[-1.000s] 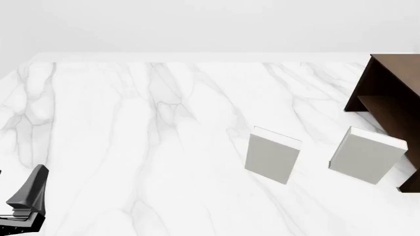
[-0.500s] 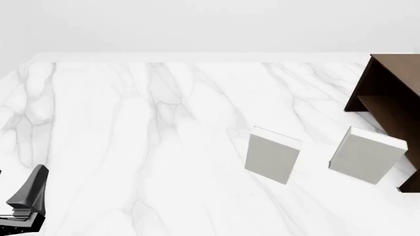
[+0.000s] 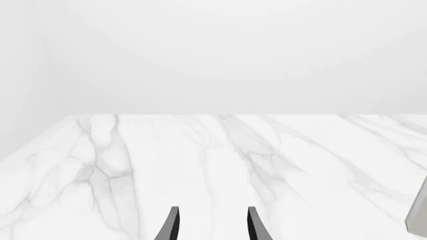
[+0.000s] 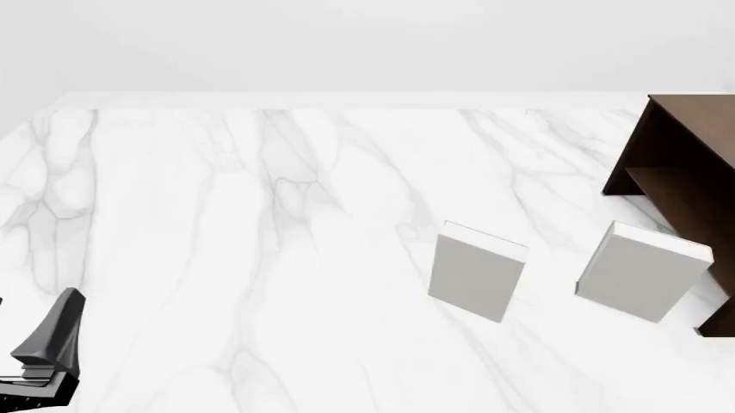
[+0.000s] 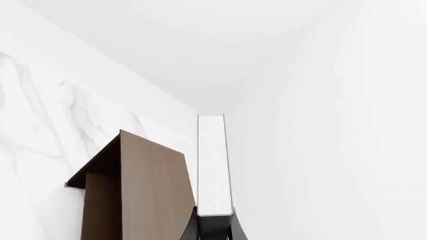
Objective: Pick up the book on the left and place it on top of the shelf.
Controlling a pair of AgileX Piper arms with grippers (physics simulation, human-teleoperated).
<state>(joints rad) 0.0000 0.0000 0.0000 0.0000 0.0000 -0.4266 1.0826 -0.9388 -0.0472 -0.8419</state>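
Two pale grey-white books lie on the marble bench point(image 4: 230, 215) in the front view: one book point(image 4: 643, 271) just beside the foot of the shelf point(image 4: 689, 163), the other book point(image 4: 477, 268) farther from the shelf. That view shows the shelf only in part, at the frame edge, with its open compartment below the flat top. The left hand point(image 4: 52, 344) sits at the near corner of the bench, well apart from the shelf. The right hand and the task's book are outside the front view. The right wrist view supplies them: the right hand point(image 5: 214, 227) is clenched on the book point(image 5: 213, 165), which presents its white page edge and dark cover end, held edge-on alongside the shelf's brown top; whether book and shelf touch cannot be told. The left wrist view shows the left hand released, its fingers point(image 3: 175, 225) parted over bare marble.
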